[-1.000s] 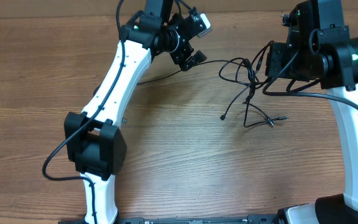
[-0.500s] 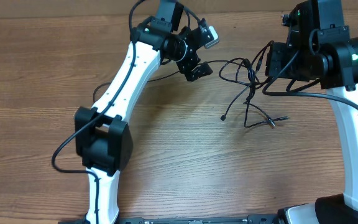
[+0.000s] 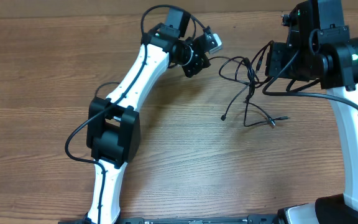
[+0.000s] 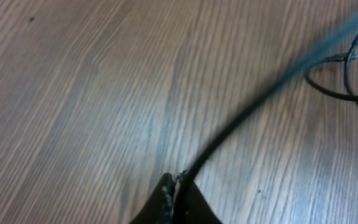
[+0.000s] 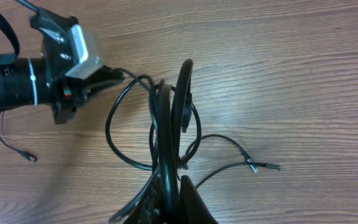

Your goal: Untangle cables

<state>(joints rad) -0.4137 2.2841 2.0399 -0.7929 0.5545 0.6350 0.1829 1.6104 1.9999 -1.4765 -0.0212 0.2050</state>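
Note:
The cables (image 3: 247,84) hang as a loose black tangle above the wooden table (image 3: 179,149), right of centre in the overhead view, with plug ends (image 3: 272,122) trailing toward the front. My left gripper (image 3: 194,65) is at the tangle's left side, shut on one strand (image 4: 241,121) that runs away up and to the right. In the left wrist view its fingertips (image 4: 178,182) pinch that strand. My right gripper (image 3: 265,64) holds the tangle's right side. In the right wrist view it (image 5: 178,186) is shut on a bundle of strands (image 5: 166,118), and the left gripper (image 5: 114,76) shows at the loop's far end.
One thin cable end with a plug (image 5: 27,155) lies apart on the wood below the left arm's wrist. The left arm's white links (image 3: 135,81) cross the table's left half. The right arm's base link (image 3: 353,155) stands along the right edge.
The left arm swung right toward the tangle, and its gripper went from open to shut on a strand. The right arm and the tangle's front ends stayed put.

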